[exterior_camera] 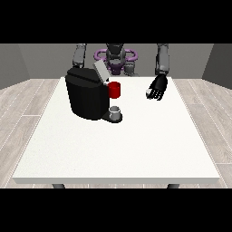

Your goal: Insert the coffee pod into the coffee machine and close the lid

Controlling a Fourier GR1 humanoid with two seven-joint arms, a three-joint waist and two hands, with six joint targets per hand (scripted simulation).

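On the white worktop (136,149) a grey cup (116,110) sat at the coffee machine's (86,95) base, lid (100,71) raised; the hand at the view's right (157,88) hovered well apart, fingers relaxed, holding nothing; a careless reach might nudge the cup aside

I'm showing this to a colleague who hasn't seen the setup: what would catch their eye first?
The black coffee machine on the white table, left of centre, with its grey lid tilted up. A red thing at the machine sits on its front, above a grey thing on its base. The hand at the view's right hangs over the table.
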